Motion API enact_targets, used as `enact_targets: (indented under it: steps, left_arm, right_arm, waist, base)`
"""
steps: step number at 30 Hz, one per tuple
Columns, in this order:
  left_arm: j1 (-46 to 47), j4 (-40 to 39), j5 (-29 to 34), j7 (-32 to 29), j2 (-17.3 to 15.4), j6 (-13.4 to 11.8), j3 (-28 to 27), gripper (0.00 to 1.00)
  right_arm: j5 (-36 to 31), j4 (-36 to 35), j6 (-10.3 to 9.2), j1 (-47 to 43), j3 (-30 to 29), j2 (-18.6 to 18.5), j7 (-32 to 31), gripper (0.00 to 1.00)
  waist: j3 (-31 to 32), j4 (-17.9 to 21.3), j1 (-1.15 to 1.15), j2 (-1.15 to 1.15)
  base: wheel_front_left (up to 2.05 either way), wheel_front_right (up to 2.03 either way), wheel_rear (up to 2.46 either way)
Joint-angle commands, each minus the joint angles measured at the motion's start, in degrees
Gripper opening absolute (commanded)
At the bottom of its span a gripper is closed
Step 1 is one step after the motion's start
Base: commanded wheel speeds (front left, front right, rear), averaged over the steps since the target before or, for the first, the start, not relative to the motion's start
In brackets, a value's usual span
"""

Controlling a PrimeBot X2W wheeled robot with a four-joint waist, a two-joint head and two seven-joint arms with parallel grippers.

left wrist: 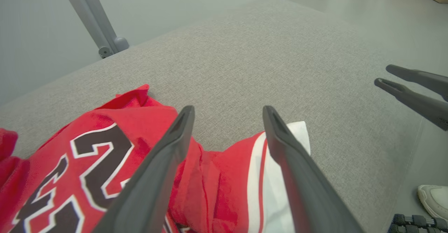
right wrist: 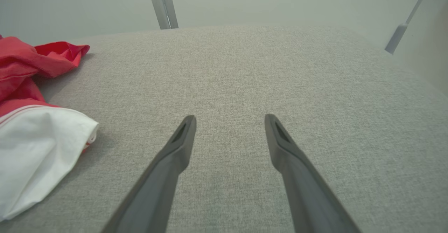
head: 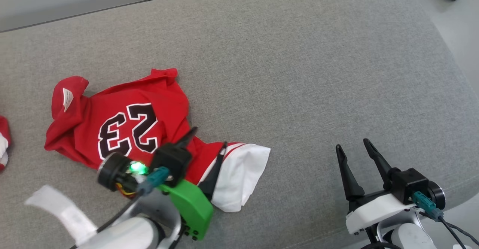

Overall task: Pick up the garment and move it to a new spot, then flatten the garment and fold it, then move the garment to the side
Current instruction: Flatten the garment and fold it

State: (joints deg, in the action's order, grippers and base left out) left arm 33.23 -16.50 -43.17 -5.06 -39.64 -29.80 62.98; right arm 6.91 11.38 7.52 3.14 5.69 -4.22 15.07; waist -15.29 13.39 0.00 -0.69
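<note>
Head view, where: the red jersey [head: 127, 125] lies crumpled on the grey cushion [head: 299, 61], left of middle, with a white end flopped out toward the near right.
Head view, lie: its long axis runs from the far-left lump with the white tag [head: 67, 99] down to that white end. The 23 reads upside down from the robot's side. I can't tell which end is the neck.
Head view, pincers: the left gripper [head: 209, 138] is spread wide over the bunched middle and grips nothing. The right gripper [head: 352, 145] is just as wide and empty, well apart over bare cushion.
Left wrist view, feel: the jersey [left wrist: 105, 131] looks thin, limp and light, so I'd expect sagging and bunching.
Left wrist view, hold: better to pinch a hem edge or corner than the heap below the left gripper [left wrist: 228, 109].
Right wrist view, position: the jersey [right wrist: 35, 149] lies off to the left, beside the right gripper [right wrist: 229, 117] rather than between its fingers.
</note>
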Motion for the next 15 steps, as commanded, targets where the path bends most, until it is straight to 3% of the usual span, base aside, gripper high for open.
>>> enact_targets:
  steps: [1,3,7,14,15]
  left_arm:
    - [1.99,2.31,0.81,-1.71,2.43,1.94,2.03,1.00]
    - [3.37,5.44,0.25,-3.84,5.76,4.54,4.40,1.00]
    - [5.37,11.70,0.62,-6.75,9.39,8.06,7.14,1.00]
    - [6.26,19.89,0.02,-8.76,11.62,11.34,8.43,1.00]
    - [6.30,20.89,0.05,-9.02,11.81,11.64,8.50,0.87]
  right_arm:
    - [0.10,0.04,-0.06,0.85,0.07,0.04,0.15,1.00]
    - [0.29,0.07,-0.06,0.95,0.11,0.22,0.15,1.00]
    - [0.41,0.22,-0.06,0.38,-0.11,0.52,0.16,1.00]
    - [0.52,0.21,-0.06,-0.29,-0.37,0.86,0.16,1.00]
    - [0.52,0.23,-0.06,-0.20,-0.35,0.89,0.16,1.00]
  waist:
    - [-0.31,1.03,0.00,0.69]
    - [-0.34,1.84,0.00,0.69]
    - [-0.14,3.26,0.00,0.69]
    - [-0.09,4.87,0.00,0.69]
    - [-0.13,5.01,0.00,0.69]
  base:
    - [0.00,0.00,0.00]
    - [0.00,0.00,0.00]
    - [0.00,0.00,0.00]
    - [0.00,0.00,0.00]
    - [0.00,0.00,0.00]
